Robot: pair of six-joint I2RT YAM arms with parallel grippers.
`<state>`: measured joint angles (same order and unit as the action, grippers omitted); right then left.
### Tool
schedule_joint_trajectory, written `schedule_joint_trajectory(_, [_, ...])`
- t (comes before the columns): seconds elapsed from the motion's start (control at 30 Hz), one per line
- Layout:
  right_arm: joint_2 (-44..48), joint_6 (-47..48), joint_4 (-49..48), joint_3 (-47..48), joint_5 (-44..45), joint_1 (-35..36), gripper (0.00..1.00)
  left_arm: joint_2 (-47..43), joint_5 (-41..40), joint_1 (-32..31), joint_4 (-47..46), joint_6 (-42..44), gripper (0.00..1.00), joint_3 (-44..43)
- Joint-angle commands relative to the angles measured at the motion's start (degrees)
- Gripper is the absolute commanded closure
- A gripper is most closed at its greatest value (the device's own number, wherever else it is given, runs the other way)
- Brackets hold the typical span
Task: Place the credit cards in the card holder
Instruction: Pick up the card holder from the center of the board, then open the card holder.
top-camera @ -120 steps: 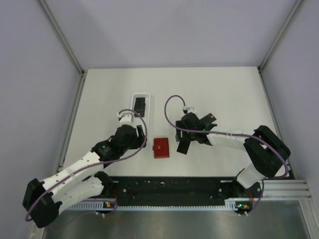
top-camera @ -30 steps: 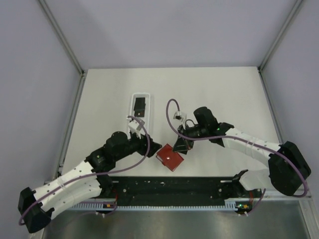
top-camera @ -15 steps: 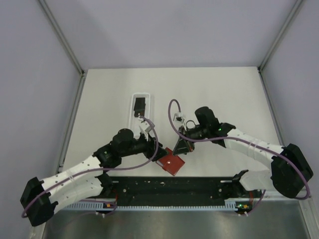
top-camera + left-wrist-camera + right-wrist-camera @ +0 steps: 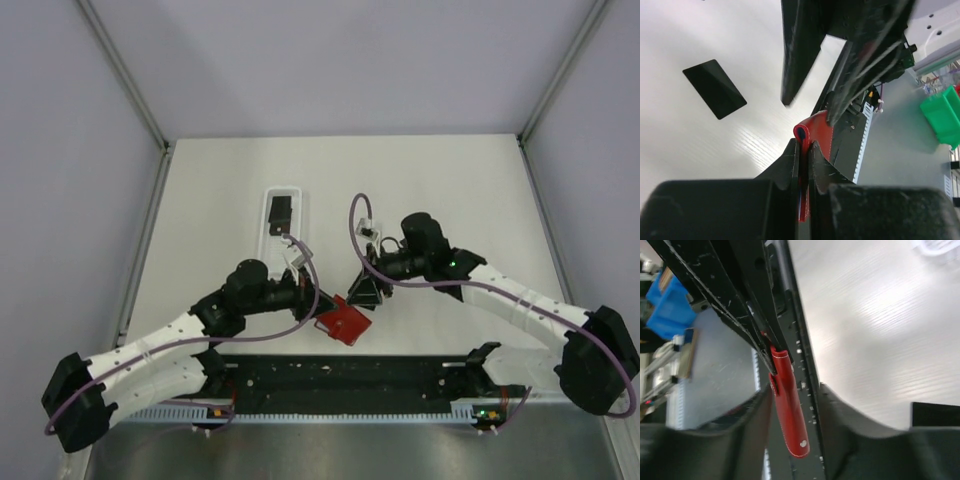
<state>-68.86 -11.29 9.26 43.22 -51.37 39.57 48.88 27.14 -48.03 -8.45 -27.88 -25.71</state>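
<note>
The red card holder (image 4: 346, 323) hangs tilted just above the table's near middle. My left gripper (image 4: 318, 308) is shut on its folded edge (image 4: 811, 131), the fingers (image 4: 785, 165) pinching it from both sides. My right gripper (image 4: 363, 293) stands open around the holder's free flap (image 4: 788, 412); the flap hangs by the left finger, with a gap to the right finger (image 4: 840, 405). One black credit card (image 4: 715, 89) lies flat on the table. Another black card (image 4: 282, 212) sits in the white tray.
The white oblong tray (image 4: 268, 232) lies behind the left gripper. A black toothed rail (image 4: 340, 375) runs along the near table edge, a little nearer than the holder. Beyond that edge are a green bin (image 4: 940, 112) and a blue bin (image 4: 670, 305).
My left gripper has closed on the card holder's folded edge. My right gripper, shut on the holder before, has opened and drawn slightly right. The holder now hangs from the left gripper.
</note>
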Motion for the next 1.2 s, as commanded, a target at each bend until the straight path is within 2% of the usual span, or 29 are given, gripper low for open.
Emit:
schedule_joint_trajectory(0.0, [7.5,-6.4,-7.5,-0.5,12.9,-0.6,0.46,-3.4,-6.8,-0.2,-2.7,-4.4,1.0,1.4])
schedule_joint_trajectory(0.1, [13.2,-15.5,-17.1,-6.8,19.7,-0.5,0.23,-8.6,-18.3,-0.2,-3.1,-10.6,1.0,2.9])
schedule_joint_trajectory(0.13, [14.9,-18.4,-20.9,-9.2,21.0,-0.5,0.19,-10.7,-21.3,-0.3,-4.1,-12.9,1.0,4.0])
schedule_joint_trajectory(0.23, [18.5,-27.8,-31.5,-15.8,24.9,-0.5,0.11,-18.4,-31.2,-0.2,-9.1,-21.8,1.0,8.9])
schedule_joint_trajectory(0.3, [20.0,-32.0,-38.2,-19.9,28.0,0.0,0.07,-22.1,-34.1,-0.2,-15.5,-26.1,1.0,12.9])
schedule_joint_trajectory(0.37, [21.2,-34.1,-41.3,-22.0,30.6,1.2,0.06,-24.1,-36.1,-0.2,-19.2,-28.5,1.0,15.1])
schedule_joint_trajectory(0.53, [22.9,-38.4,-47.5,-25.0,38.1,4.8,0.05,-23.7,-36.7,-0.2,-16.2,-28.1,1.0,12.6])
schedule_joint_trajectory(0.77, [18.2,-43.7,-52.4,-24.7,42.2,6.6,0.06,-20.9,-35.8,-0.2,-20.6,-29.0,1.0,12.4])
schedule_joint_trajectory(0.9, [14.7,-44.9,-51.4,-23.5,44.2,7.9,0.1,-19.3,-34.3,-0.2,-23.8,-30.2,1.0,12.6])
schedule_joint_trajectory(1.03, [14.2,-45.0,-49.9,-24.0,47.6,8.7,0.11,-19.6,-34.0,-0.3,-23.7,-29.8,1.0,12.2])
schedule_joint_trajectory(1.17, [13.8,-45.0,-50.3,-24.1,47.3,8.7,0.15,-19.5,-33.6,-0.2,-23.9,-29.6,1.0,12.0])
